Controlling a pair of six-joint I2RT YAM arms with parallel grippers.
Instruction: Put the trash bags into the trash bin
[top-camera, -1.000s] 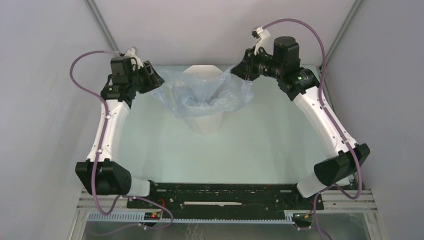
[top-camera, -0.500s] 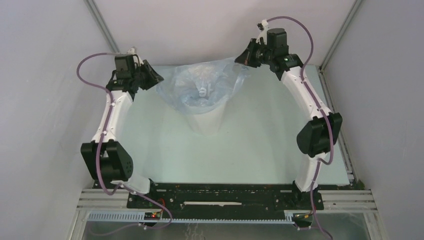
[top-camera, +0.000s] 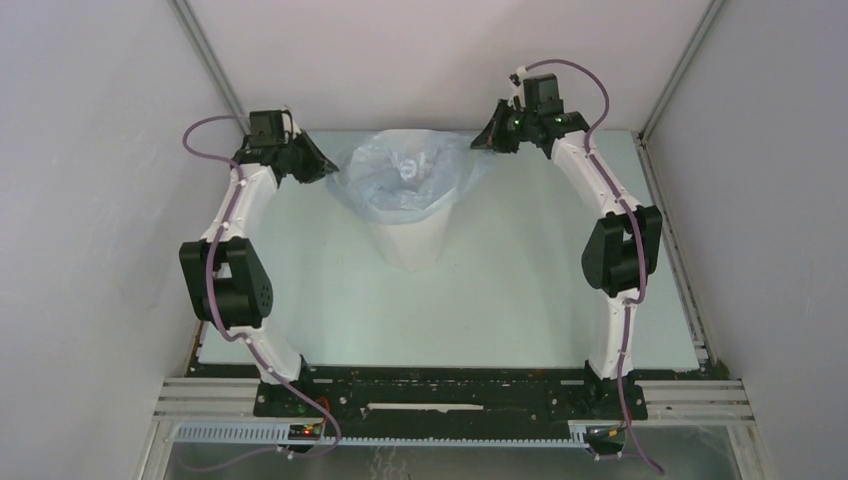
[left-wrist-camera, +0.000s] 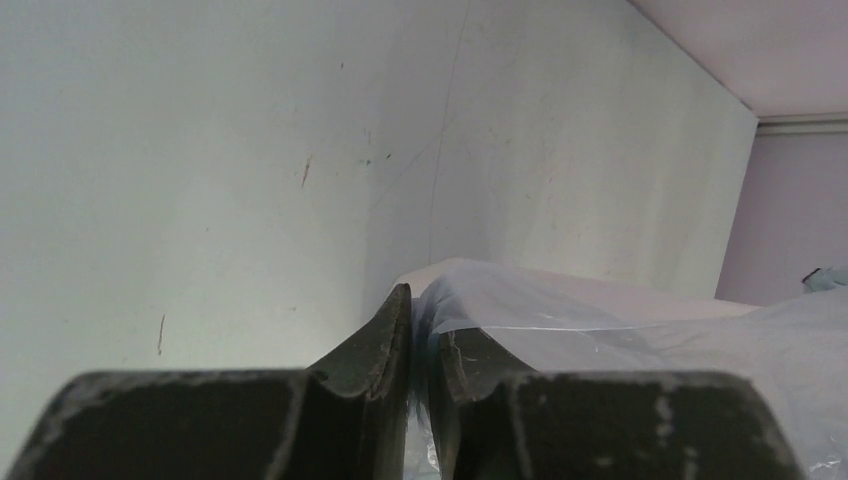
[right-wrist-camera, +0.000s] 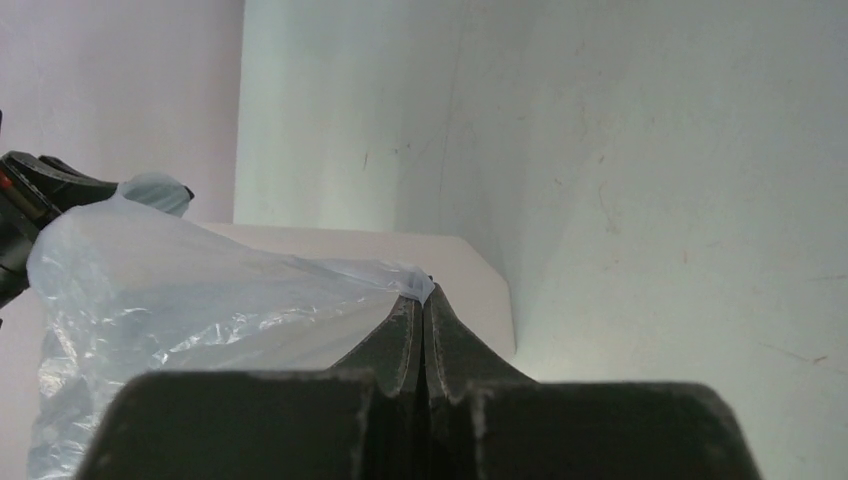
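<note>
The bag (top-camera: 405, 185), seemingly lining bin (top-camera: 410, 245), pinched by left tool (left-wrist-camera: 421, 305), right tool (right-wrist-camera: 422, 303)

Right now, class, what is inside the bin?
The bag sags into the bin, its edges spread past the rim. Its crumpled film hides the bin's bottom.

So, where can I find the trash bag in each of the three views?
Top external: the trash bag is top centre, draped over the trash bin.
Left wrist: lower right, pinched in the left gripper.
Right wrist: lower left, pinched in the right gripper.
Shared landmark: the white trash bin behind the bag.
</note>
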